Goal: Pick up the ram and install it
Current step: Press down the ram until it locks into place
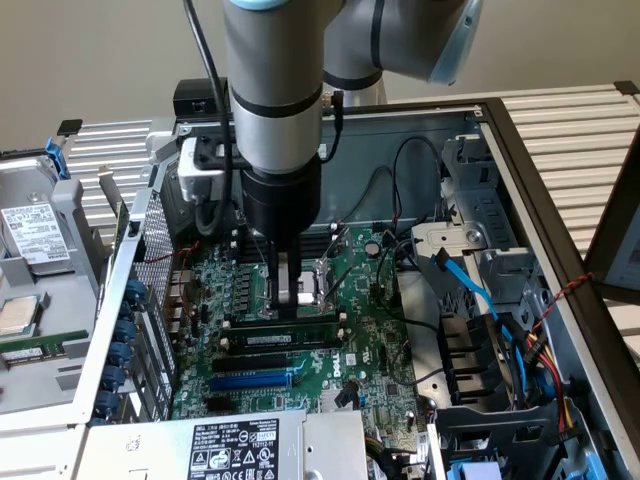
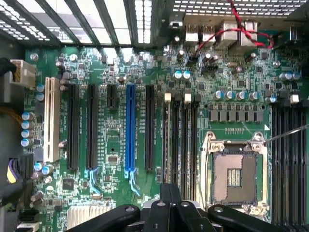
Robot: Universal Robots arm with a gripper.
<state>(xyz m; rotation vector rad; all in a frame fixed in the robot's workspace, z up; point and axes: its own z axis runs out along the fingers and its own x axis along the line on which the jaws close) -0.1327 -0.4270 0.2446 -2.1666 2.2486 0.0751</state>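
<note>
- While the arm reaches straight down into the open case (image 1: 520, 150), the end effector (image 1: 287, 300) stands with its fingers pressed together, holding nothing between them. The tips sit on, or just over, the top edge of the ram (image 1: 285, 335).
- Shut fingers make a narrow, stiff pusher. That suits bearing down on a thin board edge better than a spread pair would, which is likely why they are closed here.
- The ram stands on edge in one of the long black slots (image 2: 181, 140). These lie between the processor socket (image 2: 235, 176) and the blue slot (image 1: 250, 380), and the ram runs parallel to both.
- Judging by that upright stance it is at least entered in the slot. Whether the white end clips have latched cannot be told.
- From the wrist view the end effector (image 2: 169, 205) lines up along the slot bank, so a push would run down the slot's own axis and not across it.
- The ram shows as a long, narrow green strip with a row of dark chips and a small pale label near the middle of its face. It is about as long as the slots.
- Loose cables, blue and black, lie toward the exterior view's right, well apart from the slots.
</note>
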